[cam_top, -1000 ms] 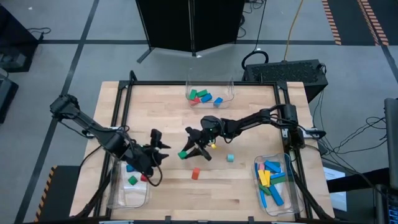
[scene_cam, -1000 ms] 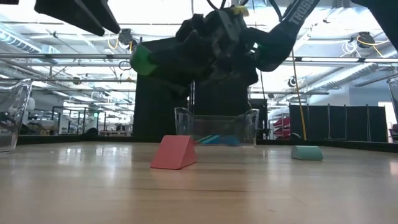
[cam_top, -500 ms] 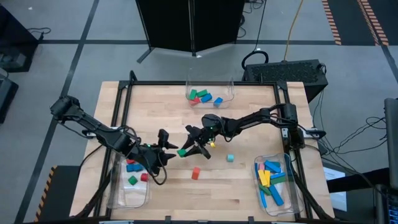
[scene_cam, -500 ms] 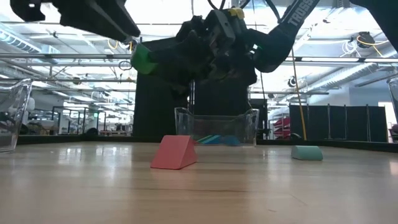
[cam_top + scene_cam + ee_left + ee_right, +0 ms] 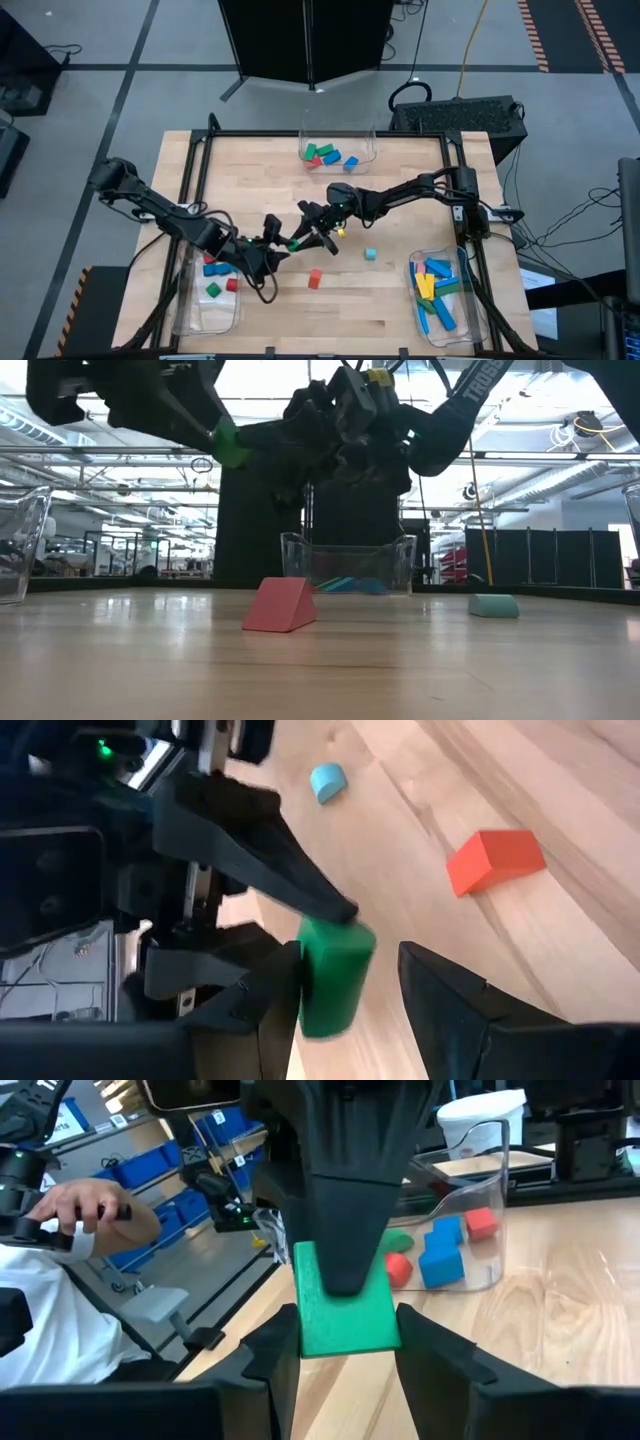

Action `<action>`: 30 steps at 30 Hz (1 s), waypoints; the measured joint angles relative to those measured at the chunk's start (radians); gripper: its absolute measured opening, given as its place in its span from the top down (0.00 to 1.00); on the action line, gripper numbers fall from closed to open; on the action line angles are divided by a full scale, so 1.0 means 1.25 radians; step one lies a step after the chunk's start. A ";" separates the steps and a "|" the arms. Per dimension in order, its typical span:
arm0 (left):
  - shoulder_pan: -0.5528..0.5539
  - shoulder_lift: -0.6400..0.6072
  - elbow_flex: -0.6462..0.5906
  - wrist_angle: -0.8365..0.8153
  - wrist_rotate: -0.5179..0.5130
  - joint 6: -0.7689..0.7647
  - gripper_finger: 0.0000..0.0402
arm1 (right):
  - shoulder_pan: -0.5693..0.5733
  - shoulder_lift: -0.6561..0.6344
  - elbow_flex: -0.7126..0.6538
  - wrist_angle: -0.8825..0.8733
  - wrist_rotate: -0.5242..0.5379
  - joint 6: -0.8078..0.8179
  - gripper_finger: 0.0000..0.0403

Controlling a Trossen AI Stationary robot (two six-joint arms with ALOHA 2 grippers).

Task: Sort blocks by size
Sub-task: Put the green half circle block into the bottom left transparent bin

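While the green block is hanging in mid-air above the middle of the table, both arms are meeting at it for a handover. The right gripper is pinching its two flat side faces. The left gripper is bracketing the block's free end with its fingers spread either side, apparently not yet pressing. Judging by its crisp edges and matte faces, the block is probably rigid, light and slightly slick, so opposing flat faces offer the best hold. It is looking solid green, rectangular and medium-sized.
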 joint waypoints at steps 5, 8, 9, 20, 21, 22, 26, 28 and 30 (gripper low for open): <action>0.015 0.000 0.000 0.019 -0.002 0.001 0.57 | -0.001 0.000 0.000 0.000 0.001 0.000 0.67; 0.026 0.000 0.000 0.017 -0.001 0.002 0.57 | -0.001 0.000 0.000 0.000 0.000 0.000 0.67; 0.030 0.000 0.000 0.017 0.004 0.002 0.57 | -0.001 0.000 0.000 0.000 0.000 0.000 0.67; 0.038 0.000 0.000 0.016 0.018 0.027 0.62 | -0.001 0.000 0.000 0.000 -0.001 0.000 0.67; 0.038 0.000 0.000 0.015 0.019 0.027 0.64 | -0.001 0.000 0.000 0.000 -0.001 0.000 0.67; 0.038 0.000 0.000 0.014 0.020 0.026 0.66 | -0.001 0.000 0.000 0.000 -0.001 0.000 0.66; 0.038 0.000 0.000 0.014 0.020 0.029 0.77 | -0.001 0.000 0.000 0.000 -0.004 0.003 0.66; 0.038 0.000 0.000 0.014 0.020 0.032 0.80 | -0.001 0.000 0.000 0.000 -0.006 0.005 0.66; 0.038 0.000 0.000 0.014 0.020 0.032 0.81 | -0.001 0.000 0.000 -0.001 -0.006 0.004 0.66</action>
